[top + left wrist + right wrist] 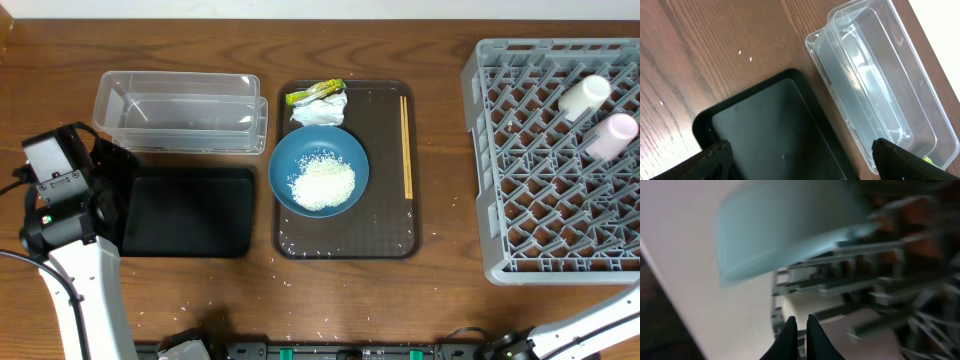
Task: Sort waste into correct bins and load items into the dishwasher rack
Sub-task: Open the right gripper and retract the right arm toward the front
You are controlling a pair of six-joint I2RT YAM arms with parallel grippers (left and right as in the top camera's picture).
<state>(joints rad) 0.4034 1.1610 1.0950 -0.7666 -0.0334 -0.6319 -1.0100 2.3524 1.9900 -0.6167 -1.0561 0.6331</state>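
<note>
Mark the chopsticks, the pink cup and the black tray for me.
wooden chopsticks (pixel 406 145): overhead view, mid-length of the pair.
pink cup (pixel 612 136): overhead view, middle of its side.
black tray (pixel 190 212): overhead view, bare floor of the tray.

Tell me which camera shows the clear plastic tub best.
Overhead: the whole clear tub is visible, lying beside the black tray. The left wrist view shows the clear tub closer but cropped at the frame edges. The right wrist view does not show it.
</note>
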